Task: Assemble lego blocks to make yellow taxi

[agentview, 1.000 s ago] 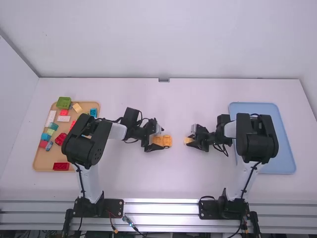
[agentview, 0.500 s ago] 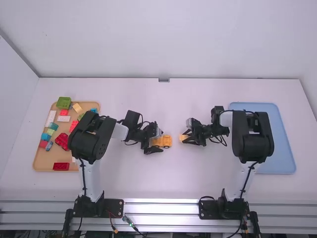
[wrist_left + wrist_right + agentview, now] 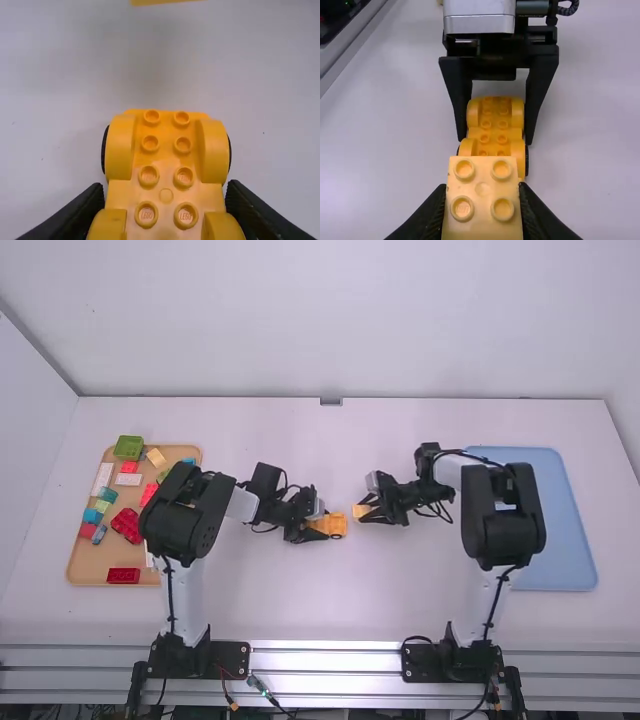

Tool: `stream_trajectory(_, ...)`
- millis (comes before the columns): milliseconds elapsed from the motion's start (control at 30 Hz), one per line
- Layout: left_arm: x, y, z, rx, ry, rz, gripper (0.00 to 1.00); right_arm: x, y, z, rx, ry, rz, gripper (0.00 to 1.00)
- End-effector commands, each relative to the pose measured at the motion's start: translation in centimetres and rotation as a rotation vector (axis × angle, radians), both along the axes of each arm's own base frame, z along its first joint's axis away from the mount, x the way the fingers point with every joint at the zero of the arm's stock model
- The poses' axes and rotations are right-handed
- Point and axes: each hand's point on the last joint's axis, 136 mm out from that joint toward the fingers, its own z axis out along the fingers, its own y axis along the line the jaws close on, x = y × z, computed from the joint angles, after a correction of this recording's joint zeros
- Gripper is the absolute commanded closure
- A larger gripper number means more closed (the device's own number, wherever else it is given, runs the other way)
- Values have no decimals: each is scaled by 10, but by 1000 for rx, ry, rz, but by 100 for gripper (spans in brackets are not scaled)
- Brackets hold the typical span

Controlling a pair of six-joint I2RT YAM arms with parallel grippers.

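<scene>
So both arms bend inward over the counter (image 3: 400,590), and their pincers face each other around the middle. Left pincer (image 3: 320,524) is closed on the sides of a yellow car base (image 3: 338,525) sitting in the middle of the scene, wheels and all. Right pincer (image 3: 362,510) has a pale yellow block (image 3: 482,200) pinched between its fingers, just right of the car base and a touch farther out. High view has a slim gap between the two; can't really tell how high up the block is.

Off to the left there's a tan tray (image 3: 90,560) full of loose bricks: a green one (image 3: 129,447) at the far end, a dark red one (image 3: 124,576) at the near end, more reds, blues and whites in between. The left arm hangs over its right side and hides some of them. On the right, the right arm crosses part of a blue tray (image 3: 580,550).

Left wrist view gets you the studs on the car base, plus bare counter between it and a yellow strip past its far end. Right wrist view has four studs on the block, which overlaps the end of the car base from that angle.
</scene>
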Motion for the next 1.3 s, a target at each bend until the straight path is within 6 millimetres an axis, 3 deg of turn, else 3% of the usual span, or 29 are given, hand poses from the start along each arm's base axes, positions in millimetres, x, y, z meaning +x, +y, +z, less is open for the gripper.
stream_trajectory(0, -2, 2, -8, 9, 10, -7, 47, 5, 7, 14, 19, -11, -9, 76)
stream_trajectory(133, -6, 2, -10, 14, -20, -32, 54, 11, 16, 21, -1, -10, -31, 81)
stream_trajectory(300, -5, 1, -10, 8, -28, -19, 54, 13, 25, 24, -28, -38, -37, 87)
stream_trajectory(700, 2, 4, -13, 12, -47, 41, 49, 4, 45, -3, -122, -61, -138, 86)
stream_trajectory(867, 0, -1, -4, -38, -29, 16, 47, -3, 43, -10, -126, -42, -137, 86)
stream_trajectory(1133, 2, 0, -5, -26, -25, 29, 46, -6, 47, -30, -127, -36, -103, 91)
stream_trajectory(1267, 2, 0, -5, -26, -22, 30, 46, -7, 48, -30, -127, -35, -101, 92)
